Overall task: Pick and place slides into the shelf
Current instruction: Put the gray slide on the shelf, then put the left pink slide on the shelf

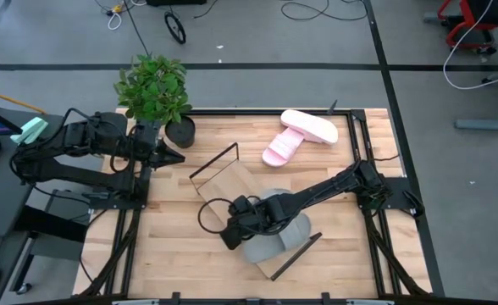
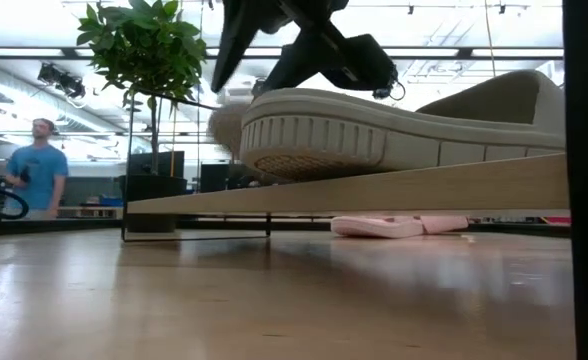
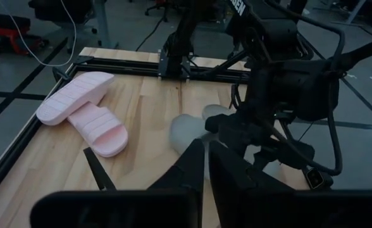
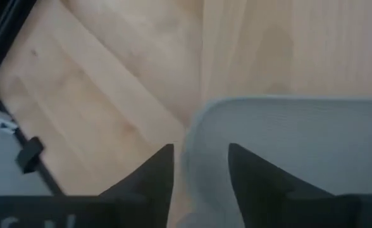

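While the overhead camera shows the whole table (image 1: 173, 246), only the right wrist camera shows the right gripper (image 4: 198, 168) at close range: its two dark fingers straddle the edge of a grey slide (image 4: 287, 152), partly open. From above, that gripper (image 1: 236, 227) sits over the shelf (image 1: 232, 182), a light board lying diagonally mid-table, with the grey slides (image 1: 274, 237) on its near end. The table-level camera adds what the others hide: the grey slide's (image 2: 394, 125) ribbed sole resting on the shelf board (image 2: 374, 190), which slopes, and a pink slide (image 2: 394, 226) flat on the table behind it. Both pink slides (image 1: 300, 135) lie crossed near the far right corner, well apart from the shelf; the left wrist camera shows them (image 3: 85, 111) too. The left gripper (image 1: 171, 157) waits at the table's left edge beside a potted plant (image 1: 156, 89); its fingers are closed. A person (image 2: 39, 165) stands in the room behind. A few white letters show on a black arm in the left wrist view.
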Robot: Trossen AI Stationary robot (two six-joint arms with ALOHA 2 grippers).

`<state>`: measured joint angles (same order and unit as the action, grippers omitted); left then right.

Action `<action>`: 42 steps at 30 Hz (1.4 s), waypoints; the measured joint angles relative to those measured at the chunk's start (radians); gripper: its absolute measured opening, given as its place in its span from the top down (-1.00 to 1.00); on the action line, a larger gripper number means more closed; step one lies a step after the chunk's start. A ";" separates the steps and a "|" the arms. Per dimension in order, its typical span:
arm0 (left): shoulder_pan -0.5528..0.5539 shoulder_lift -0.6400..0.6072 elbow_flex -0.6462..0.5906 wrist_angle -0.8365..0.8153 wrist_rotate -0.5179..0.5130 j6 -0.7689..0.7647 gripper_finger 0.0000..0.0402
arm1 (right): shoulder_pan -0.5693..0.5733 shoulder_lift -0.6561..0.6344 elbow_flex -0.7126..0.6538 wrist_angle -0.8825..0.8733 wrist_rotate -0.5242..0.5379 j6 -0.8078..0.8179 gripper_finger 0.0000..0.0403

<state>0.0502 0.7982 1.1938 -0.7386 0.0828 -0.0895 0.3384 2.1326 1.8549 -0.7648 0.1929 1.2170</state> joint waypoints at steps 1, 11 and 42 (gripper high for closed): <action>0.000 0.000 0.000 0.000 0.000 0.000 0.88 | 0.001 0.000 0.000 0.002 -0.008 0.003 0.19; 0.000 0.000 0.000 -0.001 0.000 0.008 0.82 | 0.000 -0.025 0.001 0.001 -0.053 -0.033 -0.07; 0.004 0.021 -0.001 -0.104 -0.072 0.146 0.69 | -0.404 -0.699 -0.305 -0.661 0.319 -0.271 0.03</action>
<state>0.0544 0.8188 1.1931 -0.8421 0.0109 0.0567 -0.0652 1.4340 1.5503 -1.4260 0.5116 0.9460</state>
